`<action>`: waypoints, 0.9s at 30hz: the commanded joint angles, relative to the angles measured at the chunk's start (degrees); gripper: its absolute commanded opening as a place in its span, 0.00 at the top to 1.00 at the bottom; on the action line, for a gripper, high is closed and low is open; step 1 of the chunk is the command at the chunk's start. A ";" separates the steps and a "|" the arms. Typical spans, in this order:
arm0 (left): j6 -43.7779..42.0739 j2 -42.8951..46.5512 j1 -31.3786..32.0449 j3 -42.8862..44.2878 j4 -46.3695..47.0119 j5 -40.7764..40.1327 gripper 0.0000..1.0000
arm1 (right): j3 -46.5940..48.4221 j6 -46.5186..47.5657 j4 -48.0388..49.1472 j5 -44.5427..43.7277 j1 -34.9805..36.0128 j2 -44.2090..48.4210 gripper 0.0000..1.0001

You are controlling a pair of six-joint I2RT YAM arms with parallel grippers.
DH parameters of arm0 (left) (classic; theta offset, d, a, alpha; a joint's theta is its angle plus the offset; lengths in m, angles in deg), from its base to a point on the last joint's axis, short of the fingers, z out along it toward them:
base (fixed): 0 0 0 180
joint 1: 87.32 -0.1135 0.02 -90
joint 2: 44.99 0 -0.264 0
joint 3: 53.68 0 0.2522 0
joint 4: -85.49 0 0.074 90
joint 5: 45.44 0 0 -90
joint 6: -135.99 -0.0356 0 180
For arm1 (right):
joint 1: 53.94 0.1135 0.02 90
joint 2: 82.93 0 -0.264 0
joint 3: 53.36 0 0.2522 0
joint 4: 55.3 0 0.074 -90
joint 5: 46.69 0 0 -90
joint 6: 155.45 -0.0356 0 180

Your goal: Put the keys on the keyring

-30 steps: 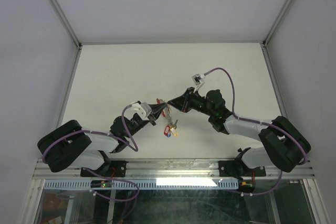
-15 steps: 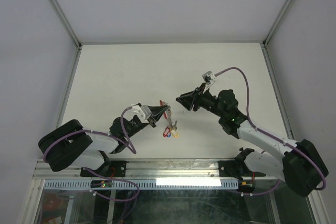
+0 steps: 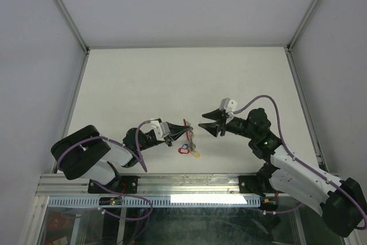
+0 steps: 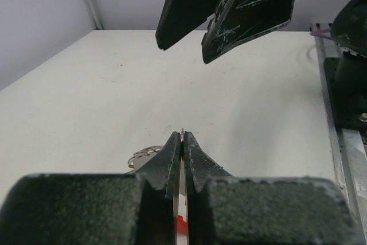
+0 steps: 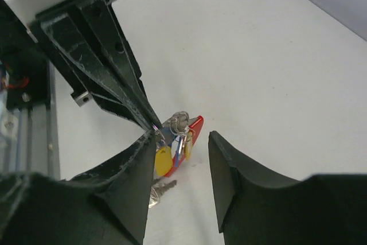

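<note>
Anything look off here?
Nothing spilled or askew. The left tool is shut on the red-and-grey D-shaped keyring, tagged silvery keys bunched at it; the open right tool shows only white scuffs.

White matte worktop [image 3: 172, 78] seen from above, boxed in by plain pale grey walls: a back wall [image 3: 189, 4], a left wall [image 3: 28, 84] and a right wall [image 3: 338, 73]. Slim aluminium posts [image 3: 63, 8] run up the corners. A metal rail [image 3: 195, 183] edges the near side, with a bright white light strip [image 3: 212, 199] just below it. Lighting is soft and even, shadows faint
</note>
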 commanded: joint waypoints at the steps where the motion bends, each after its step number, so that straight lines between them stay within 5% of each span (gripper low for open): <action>1: 1.10 -0.97 -0.34 1.59 9.26 8.29 1.00 | 5.84 15.66 -14.64 9.07 1.71 -0.59 0.56; 12: 1.08 -2.41 -0.53 2.52 10.01 14.94 1.00 | 8.87 15.66 -20.32 9.07 5.55 -6.53 0.56; 14: 1.10 -2.49 -0.56 2.50 10.16 15.21 1.00 | 8.79 26.66 -19.94 8.63 5.55 -7.16 0.62; 27: 1.19 -2.62 -0.62 2.58 10.30 15.86 1.00 | 9.27 25.99 -18.13 7.32 7.74 -9.98 0.70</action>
